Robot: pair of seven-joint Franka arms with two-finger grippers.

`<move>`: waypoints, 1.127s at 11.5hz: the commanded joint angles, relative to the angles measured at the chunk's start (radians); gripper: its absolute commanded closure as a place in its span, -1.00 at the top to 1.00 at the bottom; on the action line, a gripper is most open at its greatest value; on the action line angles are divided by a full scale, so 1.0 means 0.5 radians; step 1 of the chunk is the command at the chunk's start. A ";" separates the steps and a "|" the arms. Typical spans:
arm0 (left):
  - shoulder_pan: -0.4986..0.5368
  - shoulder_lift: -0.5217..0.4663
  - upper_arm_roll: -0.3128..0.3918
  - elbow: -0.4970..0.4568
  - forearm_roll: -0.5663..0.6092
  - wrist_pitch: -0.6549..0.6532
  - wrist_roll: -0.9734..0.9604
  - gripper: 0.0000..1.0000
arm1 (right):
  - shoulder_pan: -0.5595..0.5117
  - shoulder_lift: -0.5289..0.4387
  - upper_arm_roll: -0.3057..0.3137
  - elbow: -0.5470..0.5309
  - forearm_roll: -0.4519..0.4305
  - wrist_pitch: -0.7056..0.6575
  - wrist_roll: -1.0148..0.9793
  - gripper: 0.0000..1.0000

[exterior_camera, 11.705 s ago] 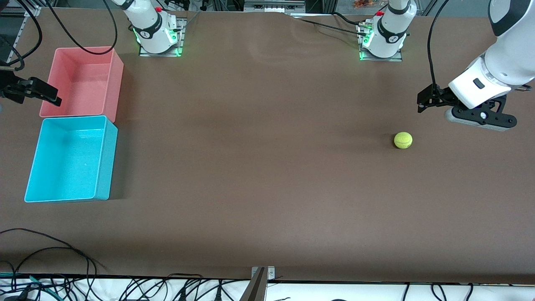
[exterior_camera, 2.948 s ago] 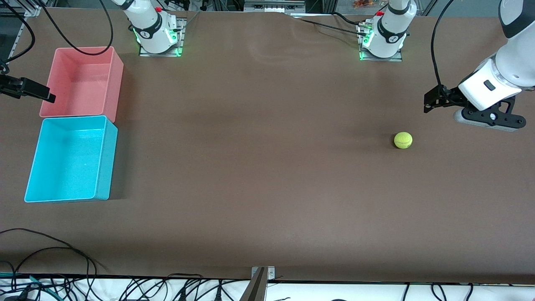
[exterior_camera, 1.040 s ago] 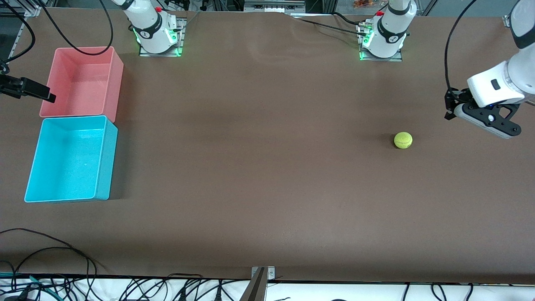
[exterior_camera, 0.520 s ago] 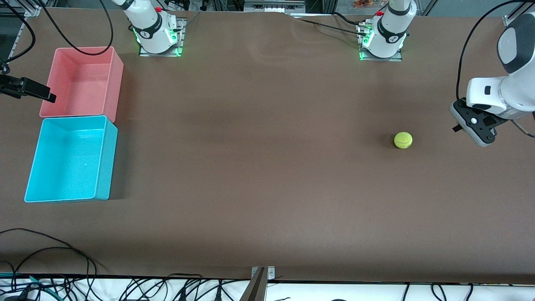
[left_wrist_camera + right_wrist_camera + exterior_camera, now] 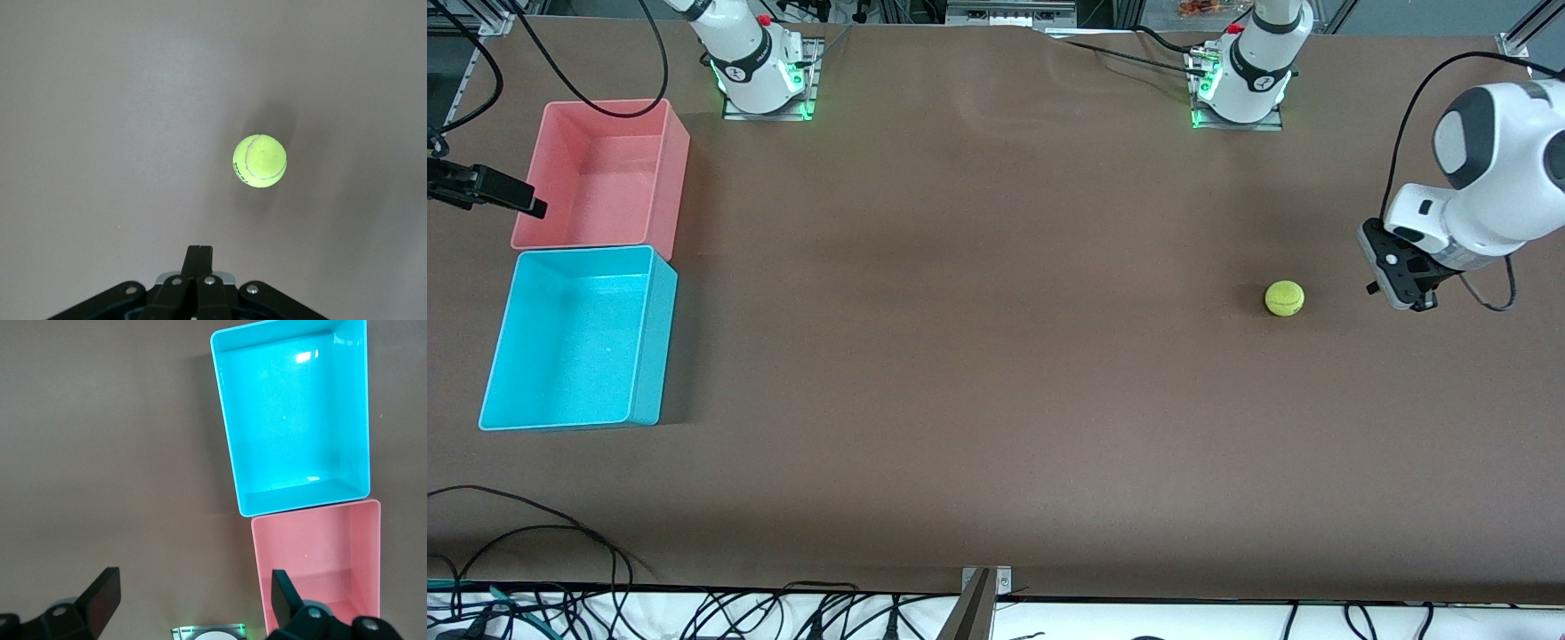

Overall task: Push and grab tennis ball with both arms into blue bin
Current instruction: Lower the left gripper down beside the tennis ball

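Now your left gripper (image 5: pixel 1399 286) hangs, fingers pressed together, just beside the small fuzzy yellow-green tennis ball (image 5: pixel 1284 298) on the brown table (image 5: pixel 996 373) — well apart from the rectangular light-blue plastic bin (image 5: pixel 649 338); your right gripper (image 5: pixel 190 603) waits spread wide.

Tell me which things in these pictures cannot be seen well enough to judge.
- Left gripper, beside the tennis ball toward the left arm's end of the table: in the front view its own body hides the fingertips.
- Right gripper: the front view's edge cuts off most of it beside the pink bin; its wrist view shows the fingers apart.
- Tennis ball print: too small to read in the left wrist view.
- Blue bin: nothing visible inside.
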 commanded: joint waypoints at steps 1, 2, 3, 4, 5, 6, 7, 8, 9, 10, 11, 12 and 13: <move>0.092 0.028 -0.017 -0.185 0.016 0.337 0.555 -1.00 | -0.006 -0.011 0.005 0.020 0.030 -0.033 -0.018 1.00; 0.129 0.074 -0.021 -0.188 -0.005 0.392 0.663 -1.00 | -0.006 -0.008 0.005 0.020 0.030 -0.033 -0.018 1.00; 0.154 0.129 -0.018 -0.188 -0.009 0.462 0.816 -1.00 | -0.006 -0.008 0.005 0.020 0.030 -0.033 -0.018 1.00; 0.157 0.169 -0.021 -0.188 -0.012 0.521 0.930 -1.00 | -0.006 -0.008 0.005 0.020 0.030 -0.033 -0.018 1.00; 0.191 0.203 -0.021 -0.191 -0.012 0.524 0.949 -1.00 | -0.006 -0.008 0.005 0.020 0.030 -0.033 -0.018 1.00; 0.203 0.230 -0.021 -0.203 -0.012 0.543 0.953 -1.00 | -0.006 -0.008 0.005 0.020 0.030 -0.033 -0.018 1.00; 0.203 0.252 -0.021 -0.249 -0.009 0.594 0.953 -1.00 | -0.006 -0.008 0.005 0.020 0.030 -0.033 -0.018 1.00; 0.203 0.276 -0.021 -0.289 -0.012 0.659 0.956 -1.00 | -0.006 -0.008 0.005 0.020 0.030 -0.033 -0.018 1.00; 0.206 0.301 -0.021 -0.307 -0.012 0.693 0.953 -1.00 | -0.006 -0.008 0.005 0.020 0.030 -0.033 -0.018 1.00; 0.209 0.338 -0.018 -0.308 -0.012 0.720 0.956 -1.00 | -0.006 -0.008 0.005 0.020 0.030 -0.033 -0.018 1.00; 0.228 0.353 -0.021 -0.317 -0.012 0.745 0.950 -1.00 | -0.006 -0.008 0.005 0.020 0.030 -0.033 -0.018 1.00; 0.252 0.369 -0.021 -0.320 -0.012 0.757 0.947 -1.00 | -0.006 -0.008 0.005 0.020 0.030 -0.033 -0.018 1.00; 0.252 0.393 -0.018 -0.320 -0.012 0.779 0.950 -1.00 | -0.006 -0.008 0.005 0.020 0.030 -0.033 -0.018 1.00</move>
